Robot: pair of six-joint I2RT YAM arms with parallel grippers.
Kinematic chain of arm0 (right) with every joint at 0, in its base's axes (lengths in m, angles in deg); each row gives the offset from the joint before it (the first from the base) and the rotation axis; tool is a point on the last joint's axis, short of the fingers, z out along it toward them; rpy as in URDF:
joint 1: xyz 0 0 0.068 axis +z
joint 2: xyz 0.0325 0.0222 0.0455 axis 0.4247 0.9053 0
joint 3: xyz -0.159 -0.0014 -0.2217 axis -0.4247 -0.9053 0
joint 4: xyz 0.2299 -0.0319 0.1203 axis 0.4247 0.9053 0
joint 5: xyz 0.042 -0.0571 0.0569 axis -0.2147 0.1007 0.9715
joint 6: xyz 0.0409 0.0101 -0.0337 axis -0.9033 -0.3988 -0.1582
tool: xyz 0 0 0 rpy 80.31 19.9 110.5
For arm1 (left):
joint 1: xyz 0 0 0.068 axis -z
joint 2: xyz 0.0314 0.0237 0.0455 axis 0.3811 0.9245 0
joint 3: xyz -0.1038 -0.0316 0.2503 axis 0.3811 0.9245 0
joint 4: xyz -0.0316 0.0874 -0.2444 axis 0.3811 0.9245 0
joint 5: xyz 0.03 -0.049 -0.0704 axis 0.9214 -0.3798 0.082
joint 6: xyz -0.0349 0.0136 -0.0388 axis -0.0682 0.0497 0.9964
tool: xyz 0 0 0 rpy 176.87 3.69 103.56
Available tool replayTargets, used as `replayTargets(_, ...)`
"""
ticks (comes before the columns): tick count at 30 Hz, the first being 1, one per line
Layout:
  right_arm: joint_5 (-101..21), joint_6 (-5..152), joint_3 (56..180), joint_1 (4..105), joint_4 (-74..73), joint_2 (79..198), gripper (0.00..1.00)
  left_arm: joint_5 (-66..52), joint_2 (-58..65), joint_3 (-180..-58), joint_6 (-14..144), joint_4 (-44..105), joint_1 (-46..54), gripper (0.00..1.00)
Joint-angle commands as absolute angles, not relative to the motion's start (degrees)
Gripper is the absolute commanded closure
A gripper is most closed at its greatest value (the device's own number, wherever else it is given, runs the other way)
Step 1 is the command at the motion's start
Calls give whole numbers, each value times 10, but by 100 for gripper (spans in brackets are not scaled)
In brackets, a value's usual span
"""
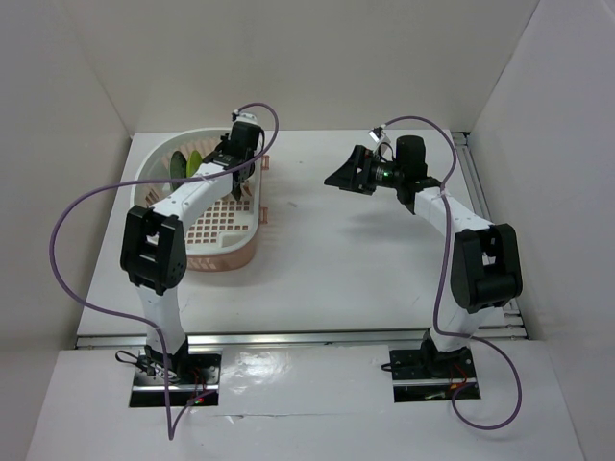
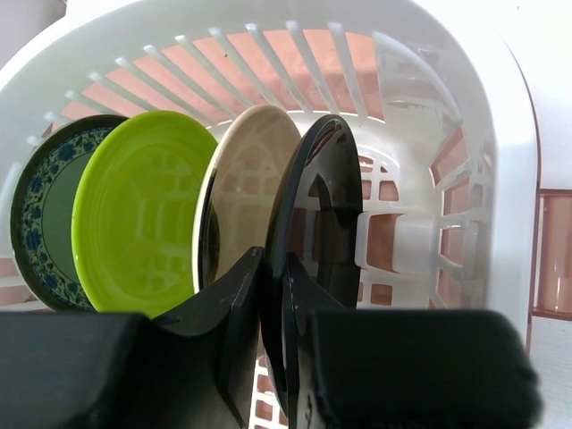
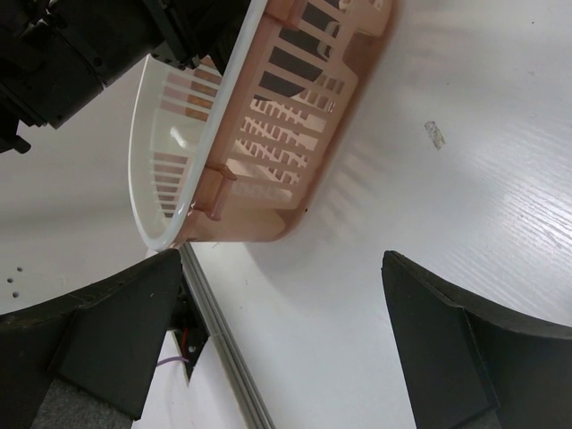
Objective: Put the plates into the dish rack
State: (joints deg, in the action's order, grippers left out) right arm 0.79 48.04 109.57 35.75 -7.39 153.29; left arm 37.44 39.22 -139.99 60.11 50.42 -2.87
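Note:
In the left wrist view four plates stand on edge in the dish rack (image 2: 500,179): blue-grey patterned (image 2: 40,223), lime green (image 2: 134,223), cream (image 2: 250,170) and glossy black (image 2: 326,206), left to right. My left gripper (image 2: 275,268) is shut on the black plate's near rim, one finger on each face. In the top view the left gripper (image 1: 235,173) is inside the pink rack (image 1: 226,245), and the green plate (image 1: 192,163) shows beside it. My right gripper (image 1: 341,178) hovers open and empty over the table right of the rack; the right wrist view shows the gripper (image 3: 281,259) and the rack (image 3: 268,170).
White walls close in the table on the left, back and right. A metal rail (image 1: 307,336) runs along the front edge and another (image 1: 480,192) along the right side. A small scrap (image 3: 435,134) lies on the white tabletop near the rack.

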Motion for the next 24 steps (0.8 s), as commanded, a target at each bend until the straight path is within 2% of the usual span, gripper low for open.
replayTargets(1, 20, 479, 1123, 362, -109, 1534, 0, 370, 400, -1413, 604, 492, -28, 73)
replayTargets(10, 20, 479, 1118, 362, -109, 1529, 0, 365, 410, -1408, 609, 497, -28, 62)
replayTargets(15, 25, 479, 1118, 362, -109, 1529, 0, 365, 410, -1413, 614, 497, -28, 62)
replayTargets(24, 25, 479, 1118, 362, -115, 1529, 0, 365, 404, -1418, 614, 502, -28, 55)
